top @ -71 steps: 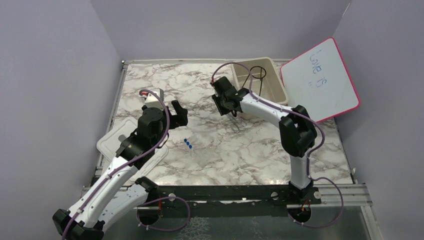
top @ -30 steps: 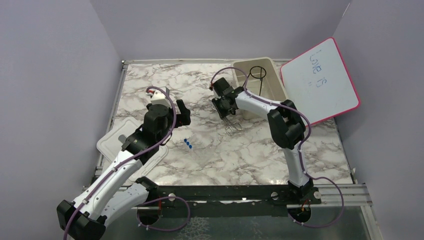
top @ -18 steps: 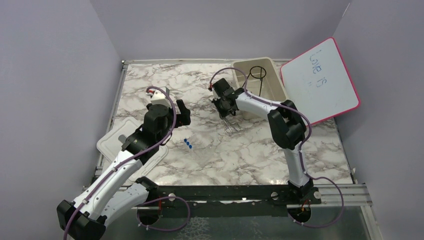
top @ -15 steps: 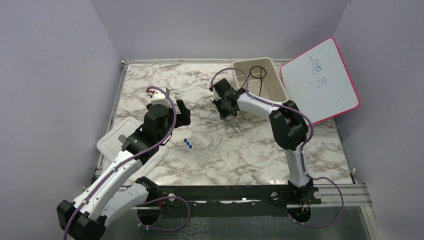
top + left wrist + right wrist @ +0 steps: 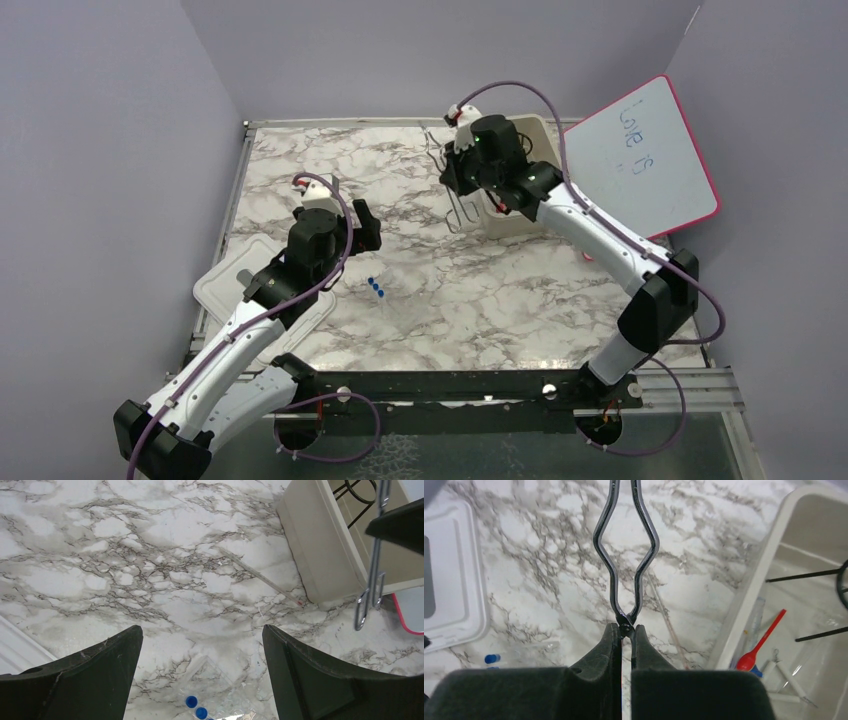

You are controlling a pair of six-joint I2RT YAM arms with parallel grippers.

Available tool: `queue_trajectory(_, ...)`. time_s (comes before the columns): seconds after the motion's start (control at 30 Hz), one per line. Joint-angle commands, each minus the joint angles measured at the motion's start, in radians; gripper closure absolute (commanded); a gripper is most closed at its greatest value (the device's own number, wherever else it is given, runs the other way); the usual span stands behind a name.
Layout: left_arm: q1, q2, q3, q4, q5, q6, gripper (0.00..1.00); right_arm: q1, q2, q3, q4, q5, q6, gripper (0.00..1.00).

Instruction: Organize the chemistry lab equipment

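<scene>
My right gripper [image 5: 466, 192] is shut on the metal wire clamp [image 5: 460, 215] and holds it in the air beside the beige tub's [image 5: 528, 128] near left corner. In the right wrist view the fingertips [image 5: 615, 630] pinch the clamp's [image 5: 626, 555] middle joint. A red spoon [image 5: 760, 644] and a black wire ring [image 5: 819, 574] lie in the tub [image 5: 749, 590]. Open and holding nothing, my left gripper [image 5: 357, 226] [image 5: 202, 630] hovers above the clear tubes with blue caps [image 5: 377, 288] [image 5: 196, 706]. A thin glass rod [image 5: 260, 575] lies on the marble.
The white lid [image 5: 240, 285] lies at the left edge beside my left arm. The pink-framed whiteboard [image 5: 640, 160] leans at the back right, to the right of the tub. My right arm reaches across the table's right side. Grey walls enclose the table.
My right gripper closed on the wire clamp, lifted it off the marble and swung it up toward the tub, the arm stretching out. My left arm stayed still over the last second.
</scene>
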Motion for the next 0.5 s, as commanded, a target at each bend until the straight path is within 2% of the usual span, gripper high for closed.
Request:
queue_trajectory(0.0, 0.003, -0.010, 0.030, 0.011, -0.011, 0.012, 0.08, -0.051, -0.074, 0.045, 0.050, 0.095, 0.026, 1.00)
queue_trajectory(0.23, 0.003, -0.011, 0.027, 0.011, -0.009, 0.007, 0.08, -0.232, -0.053, 0.069, 0.039, 0.059, 0.002, 0.99)
queue_trajectory(0.33, 0.003, -0.010, 0.025, 0.010, -0.010, 0.007, 0.08, -0.292, -0.005, 0.073, 0.026, 0.074, 0.011, 0.99)
queue_trajectory(0.47, 0.003, -0.004, 0.027, 0.011, -0.011, 0.010, 0.08, -0.340, 0.061, 0.052, 0.055, 0.017, -0.007, 0.99)
